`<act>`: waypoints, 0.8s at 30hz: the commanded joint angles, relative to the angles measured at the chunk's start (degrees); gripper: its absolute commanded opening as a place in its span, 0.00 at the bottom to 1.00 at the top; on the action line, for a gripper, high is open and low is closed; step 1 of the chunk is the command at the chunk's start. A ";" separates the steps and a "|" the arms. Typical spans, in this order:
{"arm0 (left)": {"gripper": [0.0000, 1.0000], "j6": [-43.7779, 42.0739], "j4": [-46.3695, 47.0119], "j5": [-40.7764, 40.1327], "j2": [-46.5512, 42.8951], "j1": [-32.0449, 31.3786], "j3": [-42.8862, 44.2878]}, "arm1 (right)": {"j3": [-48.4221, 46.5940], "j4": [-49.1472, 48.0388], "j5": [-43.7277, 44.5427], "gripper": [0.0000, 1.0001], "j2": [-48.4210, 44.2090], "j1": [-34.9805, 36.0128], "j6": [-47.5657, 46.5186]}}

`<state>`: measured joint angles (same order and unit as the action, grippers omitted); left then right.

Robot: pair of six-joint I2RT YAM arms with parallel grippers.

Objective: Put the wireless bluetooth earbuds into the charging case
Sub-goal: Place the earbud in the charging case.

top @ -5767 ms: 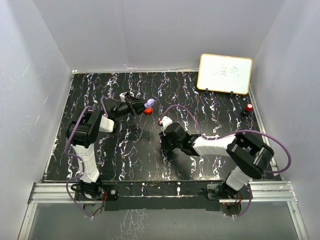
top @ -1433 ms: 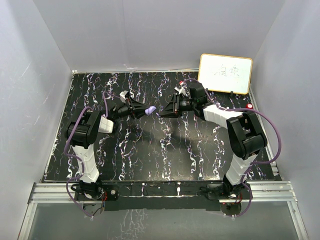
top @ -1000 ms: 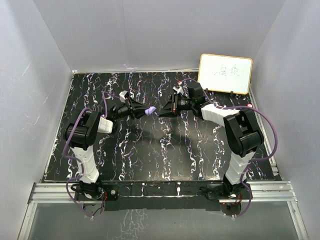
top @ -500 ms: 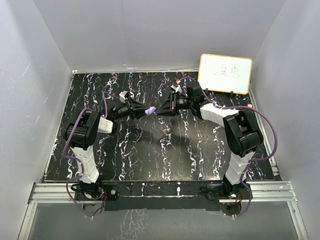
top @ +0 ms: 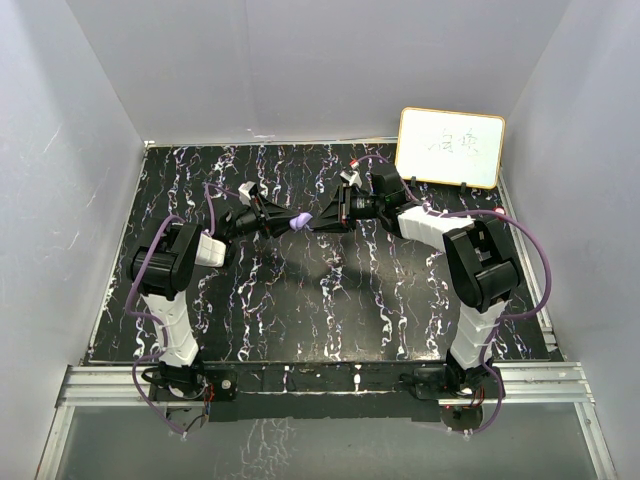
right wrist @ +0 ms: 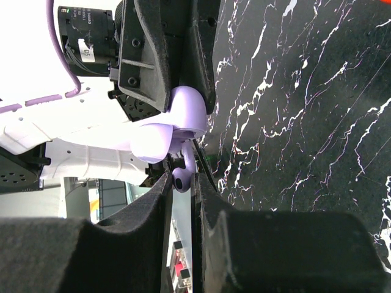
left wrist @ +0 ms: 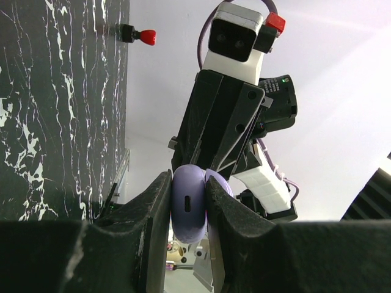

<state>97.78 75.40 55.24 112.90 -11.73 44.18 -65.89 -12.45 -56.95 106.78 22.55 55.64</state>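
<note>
Swinging up from the middle of the desk (top: 300, 320), the right arm (top: 470, 260) has reached across to the far centre. In the last second it has crept leftward until its hand meets the left one. The left arm (top: 175, 265) has hardly shifted and keeps its load raised above the marbled surface. So the pick-up looks done, and the work is now at the insertion itself, carried out in mid-air between the two arms.

The left hand (left wrist: 188, 183) is closed tight on the purple charging case (left wrist: 187, 207), with a finger pressed against each flat side. A second purple lobe shows behind the case, so its lid seems to be hinged open, though I cannot be sure.

The right hand (right wrist: 181, 180) is nearly shut, pinching the purple earbud (right wrist: 183, 178) at its fingertips. The earbud sits just below the case and very near it. Whether it already touches the socket cannot be told. No red earbud shows in these views.
</note>
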 commanded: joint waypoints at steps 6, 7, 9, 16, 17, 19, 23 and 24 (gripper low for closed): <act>0.00 0.74 3.08 0.39 -3.41 0.24 0.35 | -3.17 -3.37 -0.53 0.09 0.66 0.39 0.09; 0.00 0.70 3.02 0.46 -3.46 0.17 0.36 | -3.19 -3.37 -0.53 0.09 0.68 0.38 0.09; 0.00 0.75 3.07 0.48 -3.40 0.18 0.29 | -3.28 -3.33 -0.53 0.09 0.86 0.39 0.15; 0.00 0.91 3.47 0.65 -3.10 0.15 0.26 | -3.54 -3.64 -0.62 0.09 1.32 0.48 0.32; 0.00 0.92 3.52 0.66 -3.06 0.13 0.29 | -3.61 -3.64 -0.70 0.09 1.44 0.46 0.35; 0.00 1.01 3.66 0.66 -2.90 0.11 0.41 | -3.70 -3.64 -0.71 0.09 1.69 0.57 0.35; 0.00 1.08 3.87 0.74 -2.68 -0.02 0.44 | -3.95 -3.70 -0.90 0.09 1.99 0.55 0.59; 0.00 1.10 3.92 0.74 -2.58 -0.07 0.42 | -4.04 -3.72 -0.90 0.09 2.07 0.57 0.65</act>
<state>98.65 76.49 55.27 112.90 -11.73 44.18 -67.24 -13.19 -57.23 108.40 22.87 55.92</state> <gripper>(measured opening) 0.248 0.139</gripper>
